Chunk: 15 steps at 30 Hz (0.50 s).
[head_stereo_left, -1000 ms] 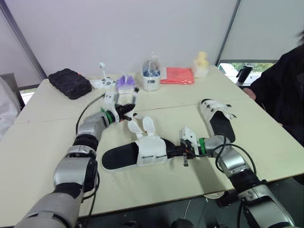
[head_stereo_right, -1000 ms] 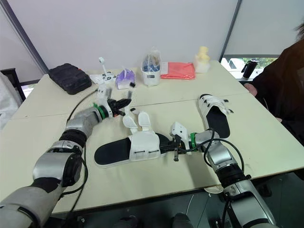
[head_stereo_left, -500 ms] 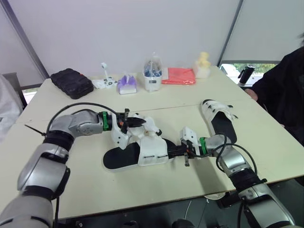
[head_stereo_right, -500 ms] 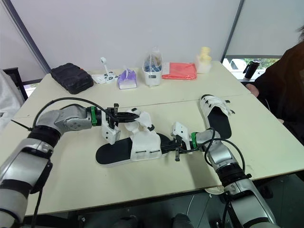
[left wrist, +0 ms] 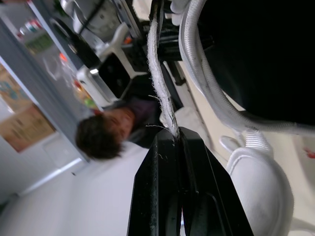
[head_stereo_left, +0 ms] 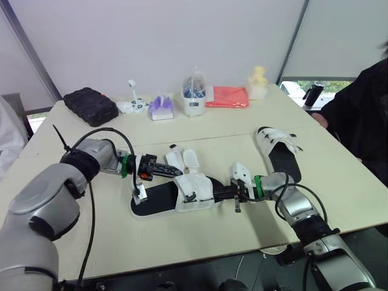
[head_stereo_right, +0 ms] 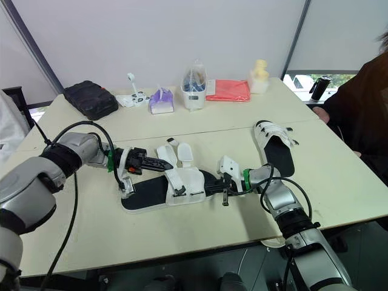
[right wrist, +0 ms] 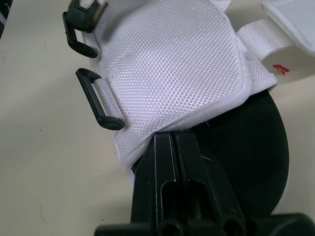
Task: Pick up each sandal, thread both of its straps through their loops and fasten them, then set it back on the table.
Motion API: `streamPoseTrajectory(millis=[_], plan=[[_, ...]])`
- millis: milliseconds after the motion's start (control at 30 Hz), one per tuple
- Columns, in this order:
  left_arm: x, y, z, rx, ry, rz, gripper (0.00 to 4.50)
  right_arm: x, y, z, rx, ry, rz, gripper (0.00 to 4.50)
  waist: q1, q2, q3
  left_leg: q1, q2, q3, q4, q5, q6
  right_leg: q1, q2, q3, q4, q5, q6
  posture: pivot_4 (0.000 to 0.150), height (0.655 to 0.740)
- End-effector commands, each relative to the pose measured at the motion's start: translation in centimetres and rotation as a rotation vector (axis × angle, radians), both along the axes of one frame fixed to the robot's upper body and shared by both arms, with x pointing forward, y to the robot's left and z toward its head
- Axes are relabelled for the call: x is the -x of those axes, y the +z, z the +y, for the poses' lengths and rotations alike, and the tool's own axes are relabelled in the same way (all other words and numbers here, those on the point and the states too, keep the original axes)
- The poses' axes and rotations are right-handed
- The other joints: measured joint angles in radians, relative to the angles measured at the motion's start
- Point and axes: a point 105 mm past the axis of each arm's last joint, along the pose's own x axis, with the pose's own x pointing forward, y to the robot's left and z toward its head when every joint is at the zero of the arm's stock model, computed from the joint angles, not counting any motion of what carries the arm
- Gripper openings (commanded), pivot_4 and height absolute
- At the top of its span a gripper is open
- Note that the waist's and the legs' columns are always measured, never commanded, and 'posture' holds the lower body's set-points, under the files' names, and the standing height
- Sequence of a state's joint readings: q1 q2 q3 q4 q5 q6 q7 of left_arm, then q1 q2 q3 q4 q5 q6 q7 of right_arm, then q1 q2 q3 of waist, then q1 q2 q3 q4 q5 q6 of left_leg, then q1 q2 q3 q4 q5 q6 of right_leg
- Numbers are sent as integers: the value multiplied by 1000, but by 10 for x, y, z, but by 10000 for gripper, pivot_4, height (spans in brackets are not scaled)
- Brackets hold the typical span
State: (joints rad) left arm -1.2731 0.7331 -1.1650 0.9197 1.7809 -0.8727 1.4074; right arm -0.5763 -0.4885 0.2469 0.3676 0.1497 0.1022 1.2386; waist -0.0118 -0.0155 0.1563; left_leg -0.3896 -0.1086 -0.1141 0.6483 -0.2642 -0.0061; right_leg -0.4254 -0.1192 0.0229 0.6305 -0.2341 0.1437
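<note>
Tabletop (head_stereo_left: 200,242) beige, wall (head_stereo_left: 151,42) white, left claw (head_stereo_left: 172,171) pinching strap (left wrist: 158,73), right claw (head_stereo_left: 217,193) gripping sandal (head_stereo_left: 154,199)

I see sandal (head_stereo_left: 176,197) at my right gripper (head_stereo_left: 215,193): black sole (head_stereo_left: 154,203), white woven-mesh upper (right wrist: 167,64), black loops (right wrist: 101,101); tabletop (head_stereo_left: 200,236) cream.

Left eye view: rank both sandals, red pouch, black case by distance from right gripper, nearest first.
1. Near sandal, held in the right gripper jaws, centre.
2. Second sandal, robot's right.
3. Red pouch, far edge.
4. Black case, far left corner.
</note>
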Motion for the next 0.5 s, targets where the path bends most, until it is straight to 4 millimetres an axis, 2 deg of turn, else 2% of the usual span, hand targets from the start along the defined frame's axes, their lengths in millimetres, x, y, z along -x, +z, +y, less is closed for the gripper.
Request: streamPoseTrajectory(millis=[33,67,167,300,500], plan=[[0,6,1,12,-31,-20,288,1,-16,-3,41,-31,41,0,0,0,0,0,0,0,0,0,0,0,0,0,0,0,0,1500,7400],[-1,6,1,12,-29,-21,288,1,-16,-3,39,-33,41,0,0,0,0,0,0,0,0,0,0,0,0,0,0,0,0,1500,7400],[-2,4,-2,16,-25,-18,8186,0,-16,-3,36,-38,41,0,0,0,0,0,0,0,0,0,0,0,0,0,0,0,0,1500,7400],[-4,7,1,46,11,8,26898,-2,-15,-2,37,-39,41,0,0,-1,0,0,0,0,0,0,0,0,0,0,0,0,0,1500,7400],[-2,20,24,110,115,67,26898,-5,-16,-1,37,-36,42,0,-5,-1,-1,0,1,0,0,0,0,-1,0,0,1,0,0,1500,7400]])
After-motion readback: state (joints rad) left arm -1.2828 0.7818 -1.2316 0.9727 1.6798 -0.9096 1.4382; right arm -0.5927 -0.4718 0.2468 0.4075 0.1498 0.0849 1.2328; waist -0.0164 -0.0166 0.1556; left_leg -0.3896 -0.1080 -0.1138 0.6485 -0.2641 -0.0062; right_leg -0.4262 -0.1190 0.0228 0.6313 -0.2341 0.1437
